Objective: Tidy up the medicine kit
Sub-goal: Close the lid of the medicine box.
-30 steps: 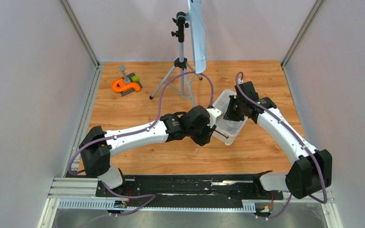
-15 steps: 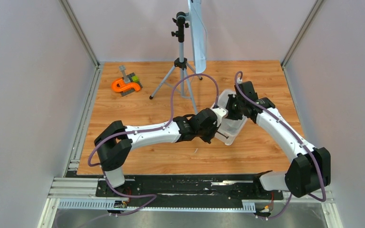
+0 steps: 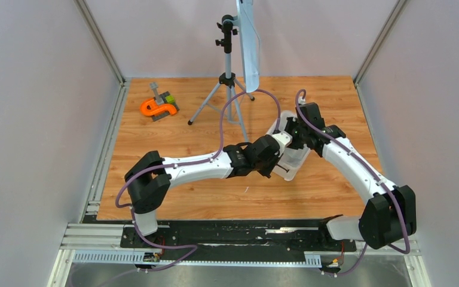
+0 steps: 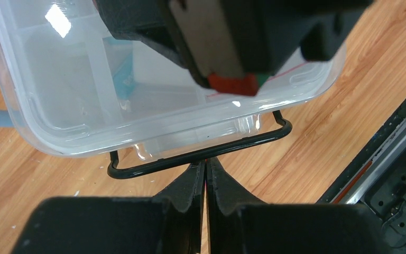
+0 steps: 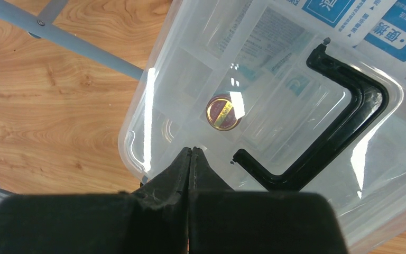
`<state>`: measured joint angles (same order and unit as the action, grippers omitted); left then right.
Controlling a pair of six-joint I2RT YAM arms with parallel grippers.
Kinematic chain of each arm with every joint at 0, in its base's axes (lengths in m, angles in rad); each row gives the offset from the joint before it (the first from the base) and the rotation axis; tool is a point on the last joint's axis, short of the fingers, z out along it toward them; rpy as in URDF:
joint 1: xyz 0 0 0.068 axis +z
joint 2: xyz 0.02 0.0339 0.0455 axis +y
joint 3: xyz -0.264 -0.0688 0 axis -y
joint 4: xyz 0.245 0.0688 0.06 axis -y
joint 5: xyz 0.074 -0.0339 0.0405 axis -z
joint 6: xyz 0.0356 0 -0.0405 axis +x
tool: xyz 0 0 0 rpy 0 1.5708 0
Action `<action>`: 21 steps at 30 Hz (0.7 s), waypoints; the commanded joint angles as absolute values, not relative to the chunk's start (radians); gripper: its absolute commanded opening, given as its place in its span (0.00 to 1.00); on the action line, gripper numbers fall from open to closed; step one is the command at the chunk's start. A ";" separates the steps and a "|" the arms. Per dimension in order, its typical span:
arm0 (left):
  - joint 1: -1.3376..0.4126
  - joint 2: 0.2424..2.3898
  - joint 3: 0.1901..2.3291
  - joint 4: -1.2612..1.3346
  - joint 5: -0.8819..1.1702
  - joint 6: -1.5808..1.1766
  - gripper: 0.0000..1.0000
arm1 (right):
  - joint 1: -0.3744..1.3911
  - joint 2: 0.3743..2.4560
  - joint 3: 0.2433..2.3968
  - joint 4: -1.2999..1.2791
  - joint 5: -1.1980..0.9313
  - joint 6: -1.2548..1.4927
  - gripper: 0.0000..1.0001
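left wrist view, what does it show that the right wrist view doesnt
Only left wrist: the black wire clip at the end of the tub, with the left gripper shut against it. Only right wrist: the black handle on the lid, a round gold-and-red sticker, blue-and-white packets. Both: the clear-lidded tub on the wooden table.

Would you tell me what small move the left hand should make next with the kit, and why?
Probably swing the wire clip up toward the edge of the clear lid. The left hand looks closed on that clip, which hangs out below the tub rim, unlatched. The shut right hand sits at the lid's rim, seemingly steadying it.
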<state>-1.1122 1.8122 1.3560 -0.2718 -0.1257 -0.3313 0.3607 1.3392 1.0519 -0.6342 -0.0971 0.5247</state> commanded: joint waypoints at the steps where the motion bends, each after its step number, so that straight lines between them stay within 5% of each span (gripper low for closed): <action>1: -1.102 1.836 1.419 -0.162 -0.202 -0.314 0.09 | 0.365 1.398 0.948 -0.803 -0.060 0.492 0.00; 21: -1.065 1.853 1.485 -0.092 -0.294 -0.271 0.09 | 0.365 1.382 0.850 -0.799 -0.067 0.506 0.00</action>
<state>-1.0966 1.8526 1.4120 -0.2691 -0.1951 -0.3008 0.3511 1.3117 0.9592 -0.4889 -0.1020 0.5339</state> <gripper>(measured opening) 0.095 0.002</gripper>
